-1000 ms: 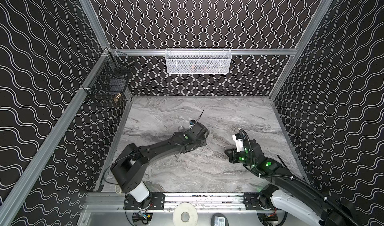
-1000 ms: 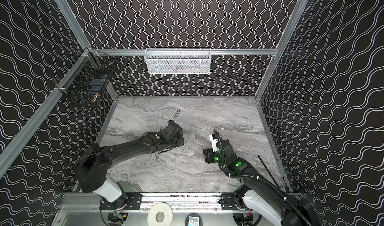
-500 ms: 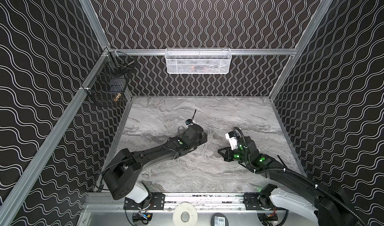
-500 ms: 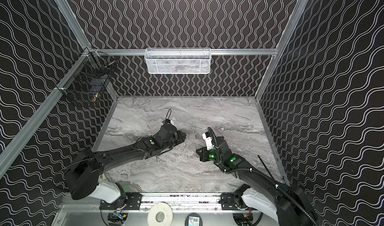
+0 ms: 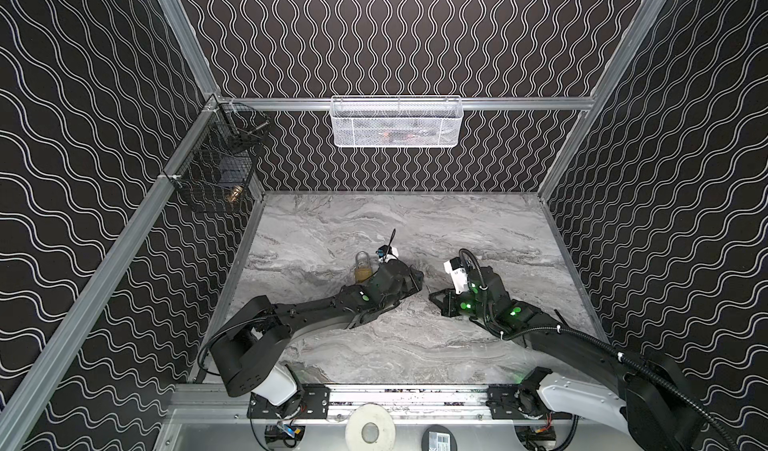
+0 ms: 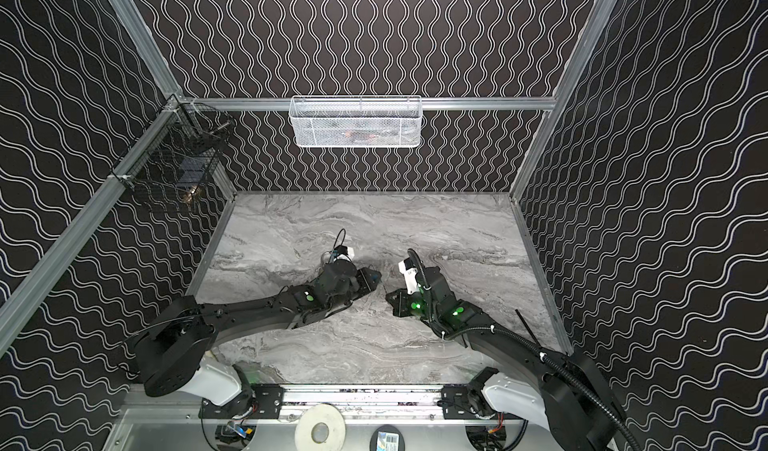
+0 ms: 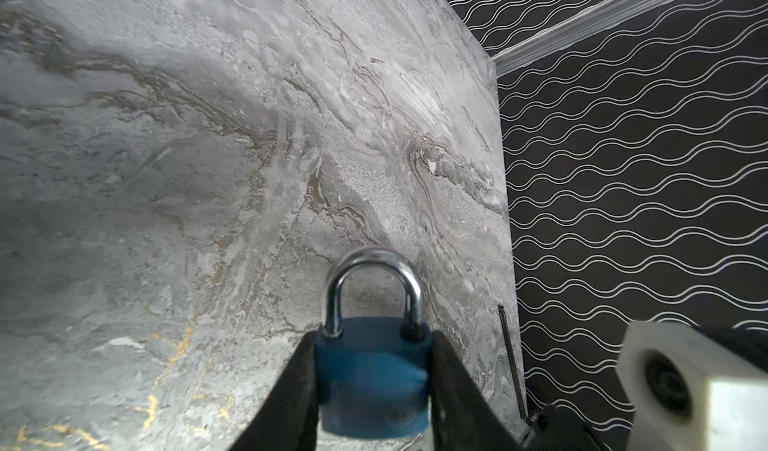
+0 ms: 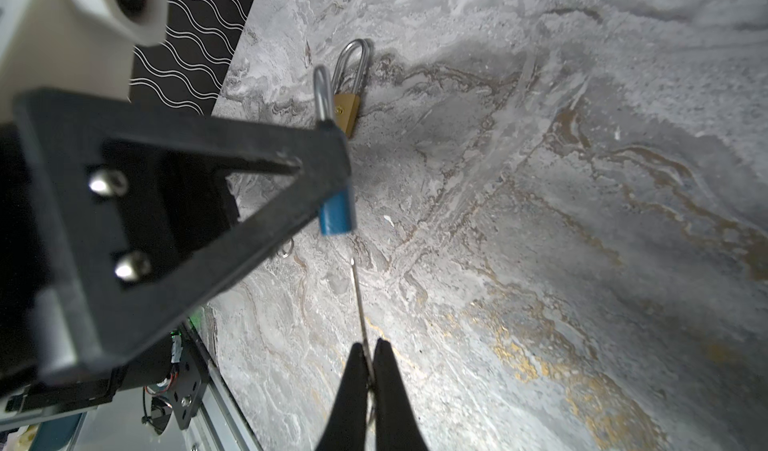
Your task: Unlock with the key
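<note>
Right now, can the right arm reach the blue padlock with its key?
Probably yes: the left claw holds the blue padlock with its bottom toward the key pinched in the right claw, and only open air lies between them.

In a top view we see the grey marbled table (image 5: 415, 228), a brass padlock (image 5: 362, 271) lying left of centre.

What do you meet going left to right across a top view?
black wire basket → brass padlock → left gripper, gripping the blue padlock → right gripper, pinching the key
</note>
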{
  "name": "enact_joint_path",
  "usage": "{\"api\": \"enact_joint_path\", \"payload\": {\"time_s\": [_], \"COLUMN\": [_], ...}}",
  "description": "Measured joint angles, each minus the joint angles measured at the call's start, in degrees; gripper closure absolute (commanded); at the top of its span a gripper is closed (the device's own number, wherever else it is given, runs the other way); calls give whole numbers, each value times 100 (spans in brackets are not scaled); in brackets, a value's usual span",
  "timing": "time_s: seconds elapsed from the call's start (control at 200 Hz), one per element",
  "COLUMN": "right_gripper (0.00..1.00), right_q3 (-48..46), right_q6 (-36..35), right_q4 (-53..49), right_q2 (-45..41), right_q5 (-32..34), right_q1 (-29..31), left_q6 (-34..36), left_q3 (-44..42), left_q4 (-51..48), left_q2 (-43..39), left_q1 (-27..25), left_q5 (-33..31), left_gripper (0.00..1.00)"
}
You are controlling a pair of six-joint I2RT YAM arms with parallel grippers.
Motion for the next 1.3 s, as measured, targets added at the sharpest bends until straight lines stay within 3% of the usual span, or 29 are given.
{"api": "enact_joint_path", "payload": {"time_s": [1.301], "right_gripper": [100], "right_q3": [599], "right_q6": [173], "right_q4": [-367], "right_q2": [509], "right_q5": [435], "right_q1": [341], "left_q6": [-2], "left_q3": [-164], "left_q4": [409], "left_q2": [-92], "left_q1": [-87], "left_q5": [-225], "left_gripper": [68]}}
